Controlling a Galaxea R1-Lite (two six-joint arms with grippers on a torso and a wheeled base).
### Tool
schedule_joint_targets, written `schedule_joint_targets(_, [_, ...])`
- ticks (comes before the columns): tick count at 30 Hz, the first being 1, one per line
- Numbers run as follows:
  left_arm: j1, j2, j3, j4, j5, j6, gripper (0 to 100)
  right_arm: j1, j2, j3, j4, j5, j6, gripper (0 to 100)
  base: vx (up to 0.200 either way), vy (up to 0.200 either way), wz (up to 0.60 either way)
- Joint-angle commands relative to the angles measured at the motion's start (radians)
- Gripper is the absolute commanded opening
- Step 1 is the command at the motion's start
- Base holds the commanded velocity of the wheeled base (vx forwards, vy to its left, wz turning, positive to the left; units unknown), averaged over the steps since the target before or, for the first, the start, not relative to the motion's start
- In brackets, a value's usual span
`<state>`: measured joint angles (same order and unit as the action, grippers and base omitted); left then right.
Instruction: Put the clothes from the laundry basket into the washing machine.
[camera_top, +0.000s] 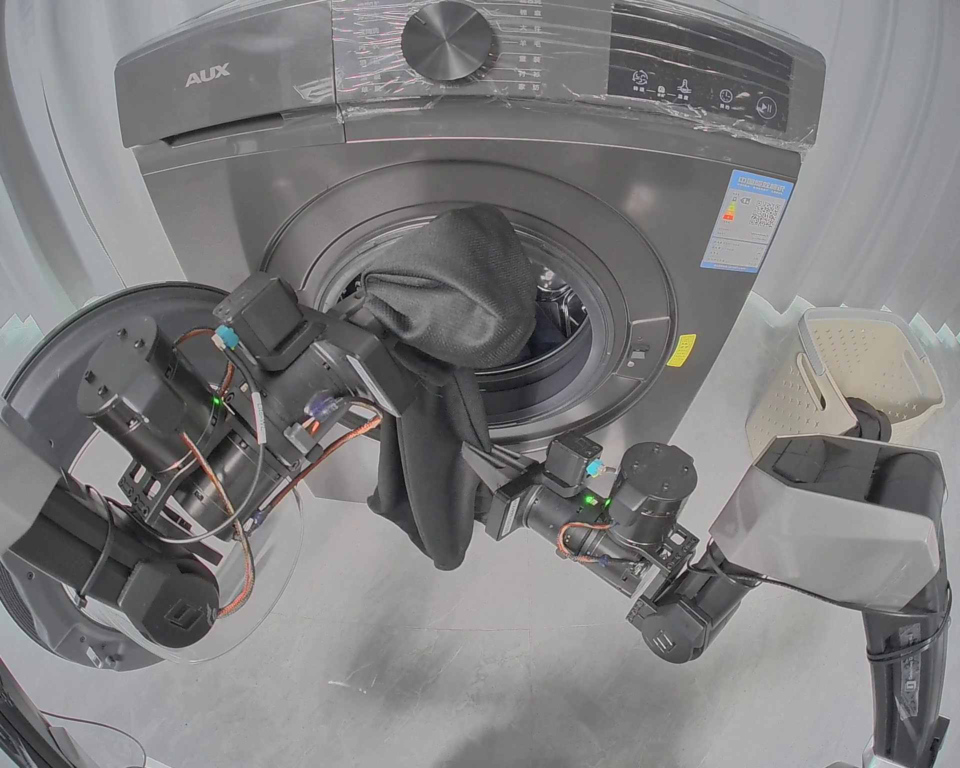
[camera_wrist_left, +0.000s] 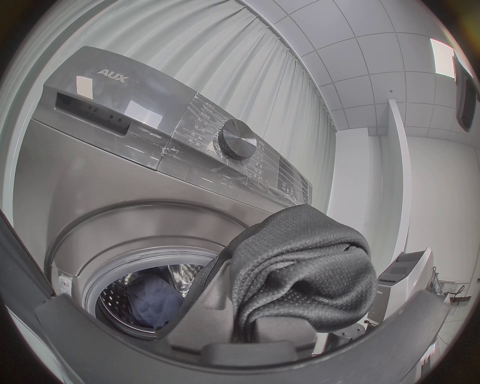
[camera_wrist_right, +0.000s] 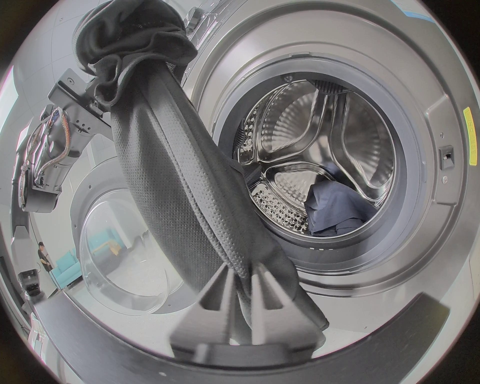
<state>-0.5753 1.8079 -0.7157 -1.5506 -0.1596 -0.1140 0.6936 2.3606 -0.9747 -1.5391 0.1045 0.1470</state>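
- Left arm comes up from the lower left, its wrist level with the washer (camera_top: 250, 200) opening; the left gripper (camera_wrist_left: 245, 305) sits just in front of the opening's left rim
- Its fingers (camera_wrist_left: 210, 310) pinch the bunched top of the black garment (camera_top: 450, 290), which mounds over them and hides one finger
- Right arm bends in from the right and lies low in front of the washer, forearm pointing left; the right gripper (camera_top: 472, 458) is below the opening
- Its fingers (camera_wrist_right: 270, 305) are pressed on a lower fold of the garment, the cloth running between them
- The garment hangs in front of the opening between the two grippers, its tail drooping towards the floor (camera_top: 450, 660); it is not inside the drum (camera_wrist_right: 320, 130)
- Basket (camera_top: 870, 370), beige and perforated, stands on the floor right of the washer
- Door (camera_top: 60, 340) is swung open to the left
- Print: a pale logo (camera_top: 207, 75) on the drawer panel, a blue-and-white label (camera_top: 747, 222) at upper right of the front, a yellow sticker (camera_top: 681, 350) beside the opening; film (camera_top: 560, 70) covers the panel around the dial (camera_top: 448, 40)
- The right wrist view looks into the drum, where a blue cloth (camera_wrist_right: 335, 207) lies on the bottom
- The left wrist view looks up past the panel to a curtain (camera_wrist_left: 240, 65) and ceiling tiles
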Motion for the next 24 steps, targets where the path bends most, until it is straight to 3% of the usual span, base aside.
schedule_joint_targets(1, [0.000, 0.002, -0.001, 0.000, 0.000, -0.001, 0, -0.002, -0.006, 0.001, -0.001, 0.000, 0.000, 0, 0.000, 0.000, 0.00])
schedule_joint_targets(6, [0.003, 0.004, -0.002, 0.000, 0.002, -0.001, 0, -0.016, -0.049, 0.025, 0.001, -0.006, 0.000, 0, 0.000, 0.000, 0.00])
schedule_joint_targets(13, [0.015, 0.007, -0.004, 0.000, 0.002, -0.006, 0, -0.048, -0.162, 0.162, 0.011, -0.045, -0.001, 0, 0.000, 0.000, 0.00])
schedule_joint_targets(14, [0.015, 0.010, -0.010, 0.000, 0.003, -0.007, 0, -0.063, -0.247, 0.234, 0.013, -0.048, 0.003, 0, 0.000, 0.000, 0.00])
schedule_joint_targets(19, [0.015, 0.022, -0.007, 0.000, 0.003, -0.007, 0, -0.091, -0.432, 0.352, 0.033, -0.062, 0.028, 0, 0.000, 0.000, 0.00])
schedule_joint_targets(24, [0.015, 0.030, -0.004, 0.000, 0.005, -0.009, 0, -0.118, -0.514, 0.383, 0.039, -0.074, 0.037, 0, 0.000, 0.000, 0.00])
